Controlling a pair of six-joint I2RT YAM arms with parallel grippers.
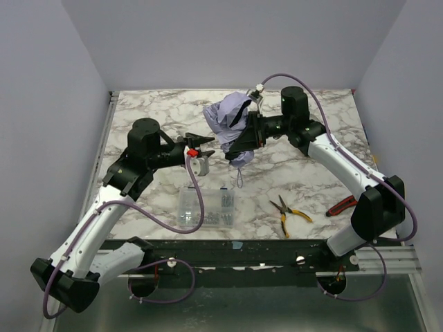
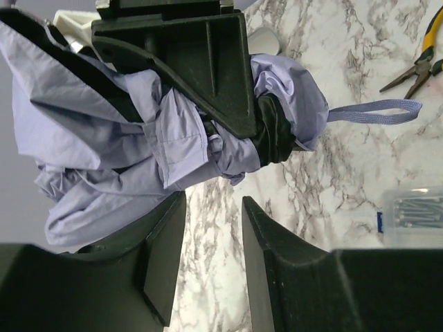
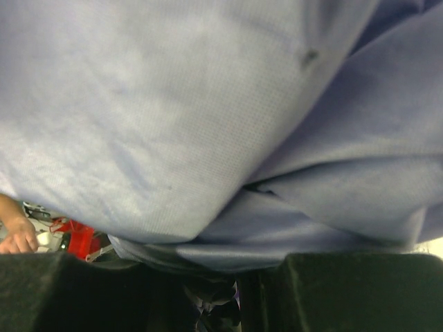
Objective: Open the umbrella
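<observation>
The umbrella is a crumpled lilac bundle with black folds, held above the marble table at the back middle. Its wrist strap hangs down. My right gripper is shut on the umbrella's lower half. In the right wrist view the lilac canopy fills the frame above my right gripper. My left gripper is open and empty just left of the umbrella. In the left wrist view my left gripper has bare table between its fingers, the umbrella just beyond the tips, and the strap at the right.
A clear box of screws lies near the front middle, also in the left wrist view. Yellow-handled pliers lie to its right, also in the left wrist view. A red-handled tool lies by the right arm.
</observation>
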